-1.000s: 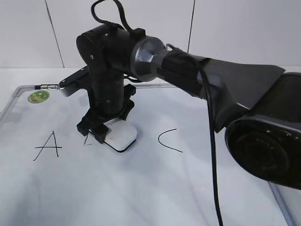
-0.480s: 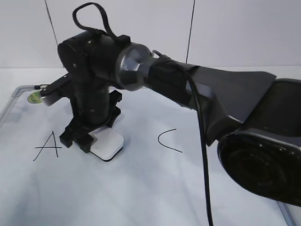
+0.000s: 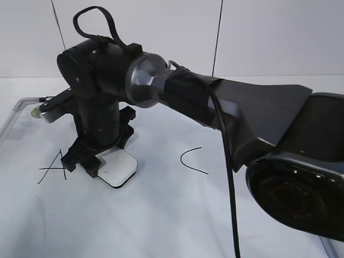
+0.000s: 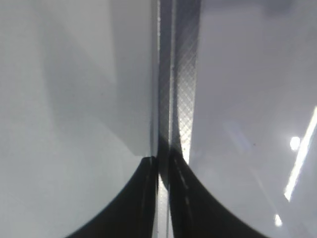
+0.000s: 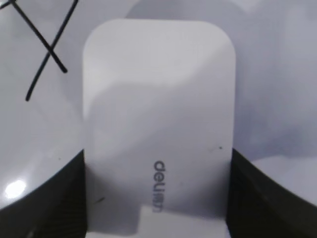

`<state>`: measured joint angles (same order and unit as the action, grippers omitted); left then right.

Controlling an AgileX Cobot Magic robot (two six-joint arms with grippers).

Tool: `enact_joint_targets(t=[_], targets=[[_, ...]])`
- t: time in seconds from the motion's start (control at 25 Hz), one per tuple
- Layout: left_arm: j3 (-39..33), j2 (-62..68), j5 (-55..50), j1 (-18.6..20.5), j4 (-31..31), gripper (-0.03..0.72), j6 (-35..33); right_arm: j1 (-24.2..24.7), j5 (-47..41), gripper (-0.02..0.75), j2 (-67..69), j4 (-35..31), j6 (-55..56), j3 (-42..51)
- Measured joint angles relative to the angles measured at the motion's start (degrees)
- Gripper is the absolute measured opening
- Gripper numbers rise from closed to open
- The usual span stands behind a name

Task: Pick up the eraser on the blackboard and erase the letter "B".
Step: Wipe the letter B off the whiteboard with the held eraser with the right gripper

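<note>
Presently, the eraser [image 3: 119,167] is clamped by the right gripper [image 3: 90,162] flat on the blackboard [image 3: 177,215], beside the "A" [image 3: 54,167]; left gripper [image 4: 161,198] is shut.

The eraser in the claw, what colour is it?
Glossy white eraser with grey lettering, clearest in the right wrist view.

The white glossy rounded plastic eraser [image 5: 158,124], clamped in the black right pincer [image 3: 88,161], carries small grey lettering and a dark underside edge. The white dry-erase blackboard [image 3: 161,215] beneath bears black marker strokes and a grey metal frame.
</note>
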<state>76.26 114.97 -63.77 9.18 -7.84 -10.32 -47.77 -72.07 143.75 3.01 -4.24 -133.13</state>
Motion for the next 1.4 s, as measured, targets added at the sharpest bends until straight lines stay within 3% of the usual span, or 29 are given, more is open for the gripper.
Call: enact_joint_targets(t=[0.64, 1.08, 1.4], targets=[[0.0, 0.0, 0.0, 0.0, 0.0, 0.067, 0.0, 7.6, 0.4, 0.513, 0.0, -1.8, 4.8, -0.1], [0.0, 0.0, 0.0, 0.0, 0.0, 0.067, 0.0, 6.1, 0.9, 0.513, -0.7, -0.2, 4.8, 0.4], [0.0, 0.0, 0.0, 0.0, 0.0, 0.067, 0.0, 5.7, 1.7, 0.513, -4.4, -3.0, 4.7, 7.1]])
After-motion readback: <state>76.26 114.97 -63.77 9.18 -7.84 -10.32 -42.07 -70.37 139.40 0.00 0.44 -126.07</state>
